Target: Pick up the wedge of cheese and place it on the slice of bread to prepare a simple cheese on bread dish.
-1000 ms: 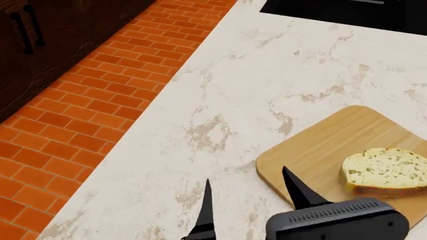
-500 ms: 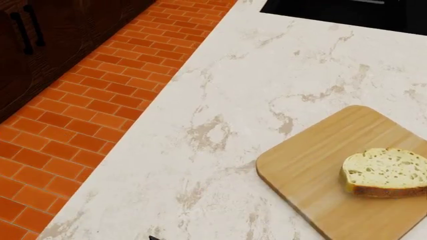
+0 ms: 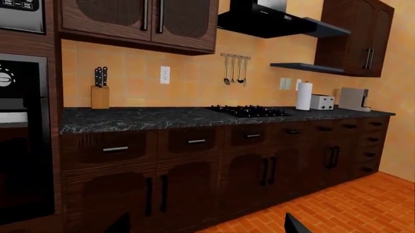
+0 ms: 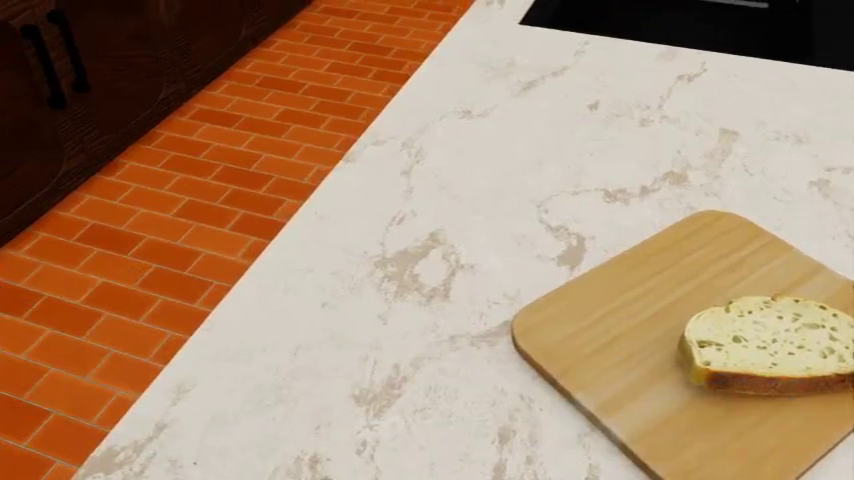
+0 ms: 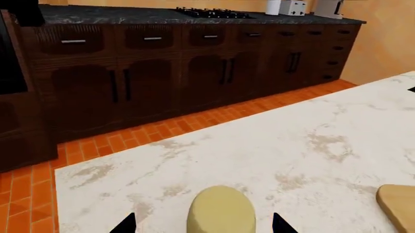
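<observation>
The slice of bread lies on the tan cutting board at the right of the head view. Neither gripper shows in that view. The wedge of cheese, a pale yellow rounded lump, rests on the white marble counter in the right wrist view. My right gripper is open, one fingertip on each side of the cheese with gaps between. My left gripper is open and empty, up in the air facing the dark kitchen cabinets.
A corner of the cutting board shows in the right wrist view, off to one side of the cheese. The counter edge drops to an orange brick floor. A black sink or hob opening sits at the counter's far end.
A gripper that stood at the bottom of the head view a second ago has drawn back out of that view. The bread and board have not moved.
</observation>
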Motion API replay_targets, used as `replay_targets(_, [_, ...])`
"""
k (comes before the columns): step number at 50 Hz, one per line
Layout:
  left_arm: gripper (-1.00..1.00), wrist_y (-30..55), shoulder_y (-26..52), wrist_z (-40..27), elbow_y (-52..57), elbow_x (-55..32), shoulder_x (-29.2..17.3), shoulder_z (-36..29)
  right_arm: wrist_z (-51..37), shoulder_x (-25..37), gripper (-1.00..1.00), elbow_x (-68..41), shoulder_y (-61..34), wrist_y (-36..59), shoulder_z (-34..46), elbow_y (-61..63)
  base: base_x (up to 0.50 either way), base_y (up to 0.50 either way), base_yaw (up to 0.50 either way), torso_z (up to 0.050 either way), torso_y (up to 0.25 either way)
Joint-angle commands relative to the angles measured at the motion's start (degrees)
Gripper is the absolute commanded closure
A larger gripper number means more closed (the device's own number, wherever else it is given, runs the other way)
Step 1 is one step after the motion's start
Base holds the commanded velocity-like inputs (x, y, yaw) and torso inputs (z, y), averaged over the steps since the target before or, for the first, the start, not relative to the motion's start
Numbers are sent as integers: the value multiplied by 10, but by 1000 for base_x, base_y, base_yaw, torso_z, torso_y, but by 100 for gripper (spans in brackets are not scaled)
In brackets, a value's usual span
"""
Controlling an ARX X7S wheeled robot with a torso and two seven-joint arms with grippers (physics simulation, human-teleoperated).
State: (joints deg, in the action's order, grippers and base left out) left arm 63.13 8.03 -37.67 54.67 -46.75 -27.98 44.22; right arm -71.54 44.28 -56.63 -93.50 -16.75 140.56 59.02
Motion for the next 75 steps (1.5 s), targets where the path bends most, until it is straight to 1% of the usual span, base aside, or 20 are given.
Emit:
replay_targets(1, [-100,1,0,-5,-3,-7,-4,-2,-24,-23,-100,-2,-25,-17,60,-10,0,0,0,0,0])
replay_targets(5, [-100,-1,0,-6,-3,-8,-5,-2,-24,-28,-100,-8,-25,-18,60,-14,0,0,0,0,0])
replay_targets(20, [-100,-14,-7,-6,-4,-8,-5,-1,48,-24,-100,-61,-10,-69,49,-79,0,0,0,0,0])
replay_targets(38, [-100,-25,-14,-8,-4,-9,-7,-1,97,-37,-100,-130,-23,-82,38,-115,0,0,0,0,0])
replay_targets(45, [-100,-27,-15,-9,-6,-11,-8,-4,103,-45,-100,-147,-25,-82,33,-125,0,0,0,0,0])
replay_targets(61, [-100,-31,-17,-15,-4,-16,-11,-3,104,-86,-100,-167,-13,-68,19,-143,0,0,0,0,0])
replay_targets(75, [-100,-42,-25,-14,-5,-16,-11,0,124,-102,-100,-193,-7,-69,7,-171,0,0,0,0,0])
